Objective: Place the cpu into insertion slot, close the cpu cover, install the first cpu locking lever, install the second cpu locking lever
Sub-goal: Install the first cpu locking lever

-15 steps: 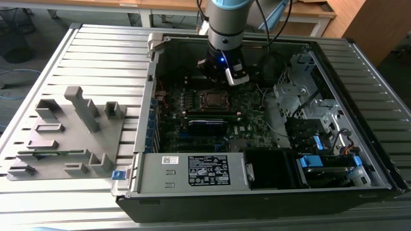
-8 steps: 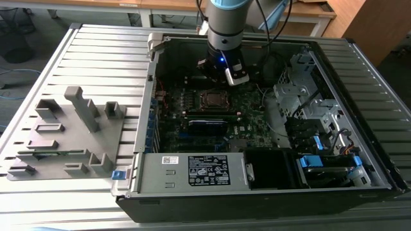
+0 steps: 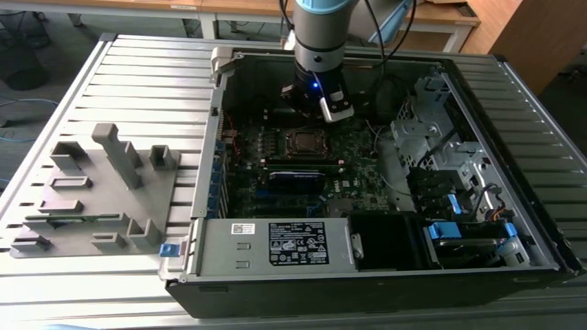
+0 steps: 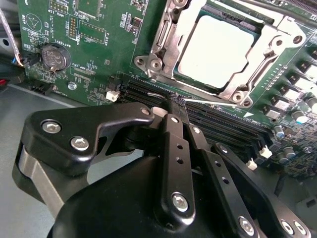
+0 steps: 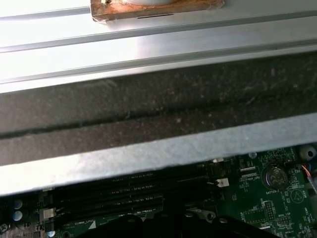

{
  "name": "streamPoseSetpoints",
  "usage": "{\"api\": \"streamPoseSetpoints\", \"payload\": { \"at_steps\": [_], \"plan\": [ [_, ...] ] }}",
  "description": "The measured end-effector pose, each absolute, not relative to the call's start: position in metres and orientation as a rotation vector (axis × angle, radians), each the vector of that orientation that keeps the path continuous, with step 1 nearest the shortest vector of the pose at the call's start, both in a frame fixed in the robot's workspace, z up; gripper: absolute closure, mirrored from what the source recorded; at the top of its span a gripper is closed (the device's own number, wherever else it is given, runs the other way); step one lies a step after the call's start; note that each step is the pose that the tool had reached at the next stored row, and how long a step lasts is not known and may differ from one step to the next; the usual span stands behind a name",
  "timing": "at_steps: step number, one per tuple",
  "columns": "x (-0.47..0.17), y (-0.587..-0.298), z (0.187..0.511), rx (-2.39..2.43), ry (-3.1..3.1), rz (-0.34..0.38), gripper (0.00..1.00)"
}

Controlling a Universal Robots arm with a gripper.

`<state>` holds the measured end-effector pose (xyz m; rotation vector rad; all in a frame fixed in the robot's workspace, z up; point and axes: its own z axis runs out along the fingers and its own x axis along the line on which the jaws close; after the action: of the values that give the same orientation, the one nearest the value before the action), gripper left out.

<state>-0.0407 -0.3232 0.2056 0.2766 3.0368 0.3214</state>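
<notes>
Heads up, your gripper (image 4: 177, 105) has jaws pinched nearly together, nothing seen between them. cpu (image 4: 215, 47) already sits in insertion slot (image 3: 303, 141), just ahead of tips; cpu cover (image 4: 233, 93) looks down over it. Thin locking lever (image 4: 218, 102) runs sideways from tips along socket's near edge, memory slots (image 4: 223, 126) under fingers. Can't tell if tips touch lever. Socket's far side cut off.

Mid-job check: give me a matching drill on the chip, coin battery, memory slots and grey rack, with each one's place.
1 chip
2 coin battery
3 memory slots
4 grey rack

A outside the case, on the exterior view's left
B inside the metal frame
C beside the gripper
D on the green board, apart from the frame

Pairs: 1-B, 2-D, 3-C, 4-A
</notes>
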Motion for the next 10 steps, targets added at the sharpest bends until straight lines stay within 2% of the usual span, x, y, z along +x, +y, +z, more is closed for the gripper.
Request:
{"api": "streamPoseSetpoints", "payload": {
  "at_steps": [10],
  "plan": [
    [-0.0411,-0.3233,0.2054,0.319,3.03,0.32,0.9]
  ]
}}
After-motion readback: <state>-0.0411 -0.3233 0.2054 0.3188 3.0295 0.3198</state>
